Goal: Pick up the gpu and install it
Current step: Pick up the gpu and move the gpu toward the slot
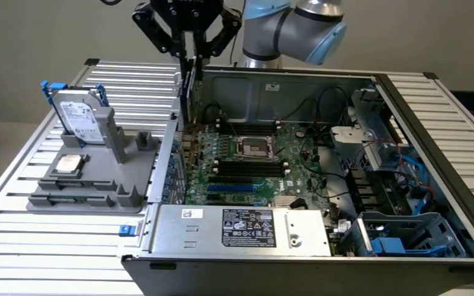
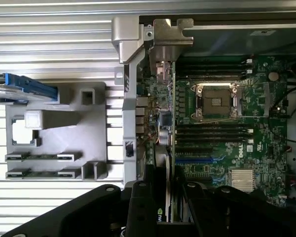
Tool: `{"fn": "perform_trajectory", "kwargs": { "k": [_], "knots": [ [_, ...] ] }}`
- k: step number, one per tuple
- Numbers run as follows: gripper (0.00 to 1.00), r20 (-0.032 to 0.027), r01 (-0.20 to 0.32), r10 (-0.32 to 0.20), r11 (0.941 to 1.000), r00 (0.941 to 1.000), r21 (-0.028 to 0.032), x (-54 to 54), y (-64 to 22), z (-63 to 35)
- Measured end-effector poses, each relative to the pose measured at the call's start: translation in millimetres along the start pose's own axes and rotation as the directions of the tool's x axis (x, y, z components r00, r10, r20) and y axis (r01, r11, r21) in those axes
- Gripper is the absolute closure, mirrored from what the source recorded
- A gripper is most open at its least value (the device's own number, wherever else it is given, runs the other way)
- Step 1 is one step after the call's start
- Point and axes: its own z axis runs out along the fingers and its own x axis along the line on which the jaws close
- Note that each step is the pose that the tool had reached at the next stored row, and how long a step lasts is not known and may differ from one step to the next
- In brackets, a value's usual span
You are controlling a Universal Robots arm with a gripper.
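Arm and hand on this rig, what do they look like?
The arm is silver-grey tubing with light-blue joint caps. The hand is matte black, built from jointed linkage bars that narrow toward the tips.

Exterior view: PC case [image 1: 286, 92] on table [image 1: 47, 256]; holder [image 1: 89, 194] at case's 9 o'clock, w/ hard drive [image 1: 81, 117] on it at 12, CPU chip [image 1: 69, 163] centre. The gpu [image 1: 189, 92] in pincer [image 1: 192, 54], over mobo's [image 1: 245, 169] 10 o'clock edge.

Silver-grey arm [image 1: 291, 24] with pale blue joint caps, black fingers [image 1: 156, 36] on angular linkages with round bolts.
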Motion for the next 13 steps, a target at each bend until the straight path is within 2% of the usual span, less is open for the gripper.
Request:
{"fn": "perform_trajectory", "kwargs": {
  "k": [13],
  "knots": [
    [0.74,-0.0004,0.000,0.000,1.0000,1.0000,-0.0012,-59.3,1.6,1.3]
  ]
}}
